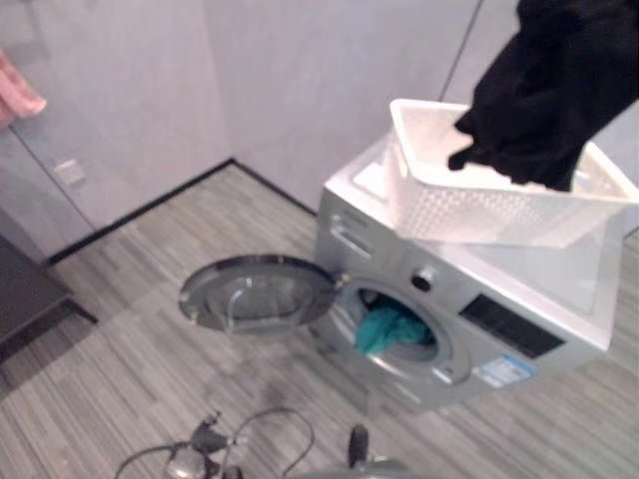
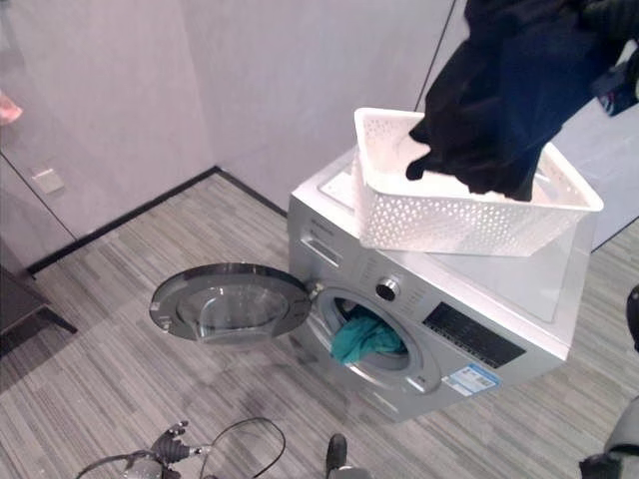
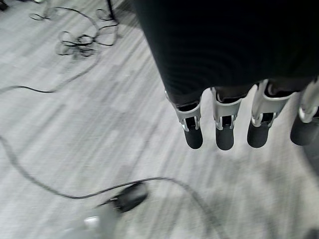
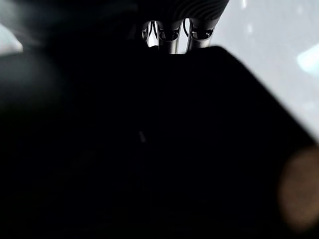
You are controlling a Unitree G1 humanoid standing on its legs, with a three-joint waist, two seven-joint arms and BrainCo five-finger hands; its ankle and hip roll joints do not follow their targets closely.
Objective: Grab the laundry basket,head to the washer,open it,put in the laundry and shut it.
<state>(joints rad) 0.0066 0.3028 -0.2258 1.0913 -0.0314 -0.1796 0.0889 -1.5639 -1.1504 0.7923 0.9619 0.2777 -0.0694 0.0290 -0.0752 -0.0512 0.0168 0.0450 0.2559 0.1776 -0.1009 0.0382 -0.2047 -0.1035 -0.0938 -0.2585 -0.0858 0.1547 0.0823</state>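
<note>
A: What is the room like?
B: Grey striped floor [image 1: 130, 329] and pale walls [image 1: 300, 80], with a silver washer [image 2: 469, 329] in the corner. Its round door [image 2: 232, 302] is swung wide open to the left of the drum.

A: Where is the laundry?
B: A teal garment [image 2: 364, 337] sits in the drum opening. A white perforated laundry basket [image 2: 449, 215] stands on the washer's top, and a black garment [image 2: 509, 90] hangs over it, its lower edge dipping inside the basket.

A: What has hold of the black garment?
B: It is lifted from the upper right, where the right arm comes in. In the right wrist view the right hand [image 4: 174, 32] shows the roots of its fingers [image 4: 169, 40], and the dark cloth covers everything beyond them. Those fingers are closed on it.

A: And the other hand?
B: The left hand [image 3: 239, 119] hangs over the floor, its fingers [image 3: 193, 130] straight and relaxed, holding nothing. Below the fingertips lie floorboards and a black cable.

A: Anything else?
B: A pink cloth [image 1: 18, 92] hangs at the far left wall, well apart from the washer.
</note>
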